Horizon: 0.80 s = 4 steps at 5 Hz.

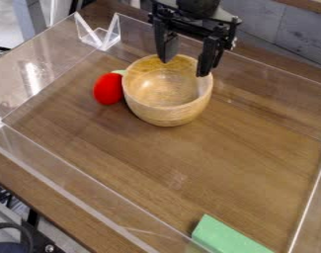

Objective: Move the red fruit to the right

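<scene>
One red fruit [109, 90] tilts, perhaps leaf end up-right.

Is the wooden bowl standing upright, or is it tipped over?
The wooden bowl is upright: its round opening faces up, and we can look down at the inside.

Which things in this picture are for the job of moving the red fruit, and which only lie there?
For the job:
- red fruit, beside the bowl
- gripper, open above the bowl

Only lying there:
- wooden bowl
- green block, near the bottom edge of the picture
</scene>
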Tool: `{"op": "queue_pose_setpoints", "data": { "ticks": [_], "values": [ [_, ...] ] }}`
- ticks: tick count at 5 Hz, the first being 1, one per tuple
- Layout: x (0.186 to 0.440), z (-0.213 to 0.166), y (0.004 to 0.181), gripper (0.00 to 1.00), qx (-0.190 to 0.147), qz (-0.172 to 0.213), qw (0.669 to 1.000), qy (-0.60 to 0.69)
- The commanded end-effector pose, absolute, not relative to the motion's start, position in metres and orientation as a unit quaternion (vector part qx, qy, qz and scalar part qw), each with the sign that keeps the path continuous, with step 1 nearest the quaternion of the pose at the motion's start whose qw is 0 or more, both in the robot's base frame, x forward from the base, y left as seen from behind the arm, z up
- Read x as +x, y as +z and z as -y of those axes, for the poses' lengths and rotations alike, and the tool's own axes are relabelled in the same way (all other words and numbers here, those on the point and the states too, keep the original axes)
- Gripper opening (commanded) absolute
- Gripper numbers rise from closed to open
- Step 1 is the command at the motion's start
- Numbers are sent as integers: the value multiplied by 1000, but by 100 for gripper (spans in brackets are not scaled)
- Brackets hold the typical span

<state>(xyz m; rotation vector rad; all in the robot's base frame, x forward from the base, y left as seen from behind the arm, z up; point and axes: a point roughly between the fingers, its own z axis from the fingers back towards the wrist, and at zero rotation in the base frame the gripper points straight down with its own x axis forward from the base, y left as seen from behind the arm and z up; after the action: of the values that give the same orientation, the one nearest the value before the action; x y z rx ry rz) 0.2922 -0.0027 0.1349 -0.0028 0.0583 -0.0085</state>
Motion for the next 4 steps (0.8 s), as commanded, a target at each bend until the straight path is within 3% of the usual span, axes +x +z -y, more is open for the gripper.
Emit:
{"op": "queue_pose_setpoints", "data": {
  "ticks": [1, 4],
  "values": [
    [288, 4, 120, 100, -3, -37, 999, -16],
    [273, -69, 127, 100, -10, 13, 1000, 10]
  ]
}}
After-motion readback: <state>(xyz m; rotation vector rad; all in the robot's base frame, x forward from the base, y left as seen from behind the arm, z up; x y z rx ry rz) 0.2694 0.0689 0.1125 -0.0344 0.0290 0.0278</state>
